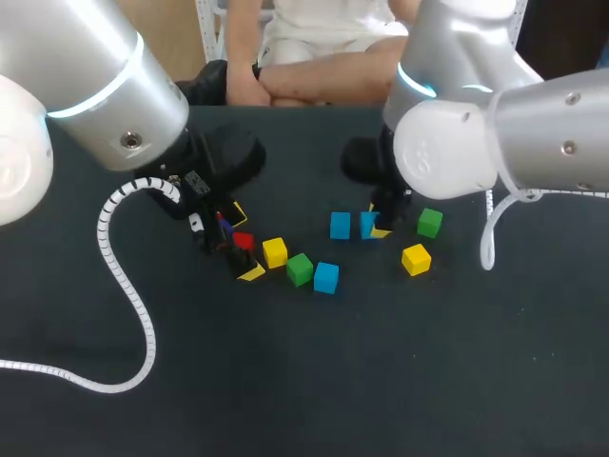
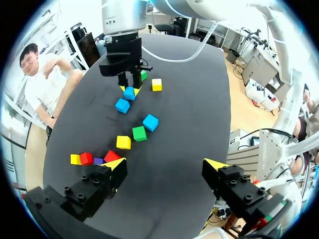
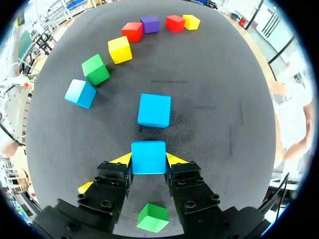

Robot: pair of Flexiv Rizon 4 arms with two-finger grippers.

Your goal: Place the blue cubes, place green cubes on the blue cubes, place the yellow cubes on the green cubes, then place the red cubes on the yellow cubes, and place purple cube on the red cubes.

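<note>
1. Gripping a blue cube (image 3: pixel 148 157), my right claw (image 3: pixel 148 160) has both yellow tips pressed against opposite sides of it. I cannot tell whether the cube is clear of the table (image 1: pixel 381 381).
2. A second blue cube (image 3: pixel 154 110) lies at 12 o'clock from the held one, near but apart.
3. A green cube (image 3: pixel 153 217) sits at 6 o'clock from it, under the right claw's body.
4. My left claw (image 2: pixel 165 164) stands wide open, gripping nothing.
5. A red cube (image 2: pixel 111 156) lies at 9 o'clock from the left claw's middle, just beside one tip. I cannot tell whether they touch.
6. At 11 o'clock, ahead of the left claw, a yellow cube (image 2: pixel 123 142), a second green cube (image 2: pixel 139 133) and a third blue cube (image 2: pixel 150 122) run in a loose line.
</note>
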